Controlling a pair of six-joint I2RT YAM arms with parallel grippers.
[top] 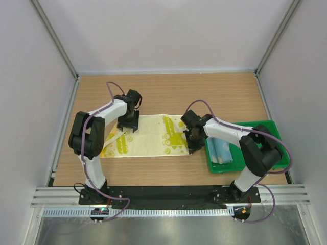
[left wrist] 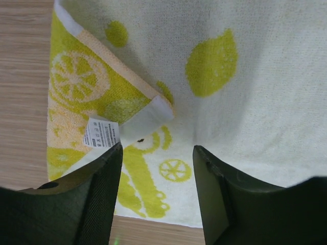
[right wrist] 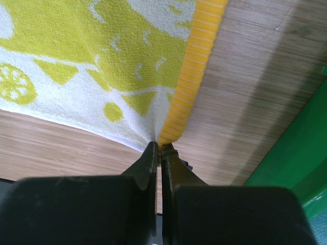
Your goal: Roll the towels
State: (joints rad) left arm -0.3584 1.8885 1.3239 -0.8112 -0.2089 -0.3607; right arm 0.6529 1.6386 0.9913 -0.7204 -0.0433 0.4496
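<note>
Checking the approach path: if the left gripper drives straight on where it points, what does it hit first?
The pale yellow lemon-print cloth towel, just beside its folded-over corner; the open left gripper points down at it. Gap unclear.

The spread towel (top: 148,133) lies left of tray (top: 225,169) holding other towel (top: 220,150).

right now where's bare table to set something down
Free: the far table strip between yellow towel and back wall; a thinner near strip between towel and arm bases. Crowded: mid-table, with left end effector and right end effector at the towel; tray on the right.
</note>
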